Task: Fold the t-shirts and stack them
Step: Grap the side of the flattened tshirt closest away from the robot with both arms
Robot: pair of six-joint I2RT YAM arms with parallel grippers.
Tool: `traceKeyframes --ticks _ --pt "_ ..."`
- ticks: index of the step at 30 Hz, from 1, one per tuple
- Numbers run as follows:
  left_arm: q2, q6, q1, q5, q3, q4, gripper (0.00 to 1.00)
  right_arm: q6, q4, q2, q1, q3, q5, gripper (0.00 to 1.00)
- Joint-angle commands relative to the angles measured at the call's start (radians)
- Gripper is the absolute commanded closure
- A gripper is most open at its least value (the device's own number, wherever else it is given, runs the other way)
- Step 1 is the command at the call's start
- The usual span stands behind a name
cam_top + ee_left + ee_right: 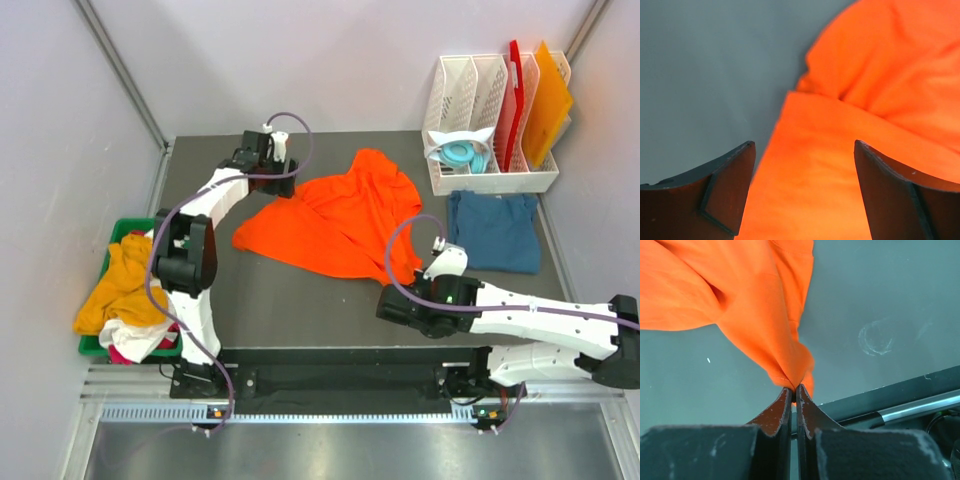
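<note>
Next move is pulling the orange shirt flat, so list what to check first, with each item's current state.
1. Right claw shut on orange shirt: ok, a bunched end is pinched.
2. Left claw gripping the shirt: not ok, open above its edge.
3. Left claw touching the cloth: cannot tell.
4. Shirt lying flat: not ok, rumpled.
5. Teal shirt apart from the orange one: ok.
</note>
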Motion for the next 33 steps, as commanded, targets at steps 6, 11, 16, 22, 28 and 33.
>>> traceKeyframes --ticks 6,11,16,22,28,33 --pt "0.178 0.01 0.005 -0.066 0.174 -0.041 0.41 0.018 -0.095 -0.06 0.02 0.003 0.016 1.0" --pt "0.193 0.022 0.001 -0.082 0.155 -0.038 0.51 0.005 -0.085 -0.055 0.02 0.0 0.026 1.0" --pt "0.211 0.042 -0.001 -0.086 0.148 -0.044 0.47 -0.022 -0.052 -0.038 0.019 0.005 0.032 1.0" --pt "0.233 0.052 -0.005 -0.079 0.142 -0.051 0.5 -0.025 -0.046 -0.031 0.019 0.008 0.028 1.0" --pt "0.247 0.063 -0.01 -0.05 0.134 -0.084 0.41 -0.015 -0.035 -0.051 0.02 -0.012 0.026 1.0" --pt "0.265 0.079 -0.014 -0.029 0.12 -0.123 0.55 -0.012 -0.023 -0.051 0.02 -0.021 0.017 1.0"
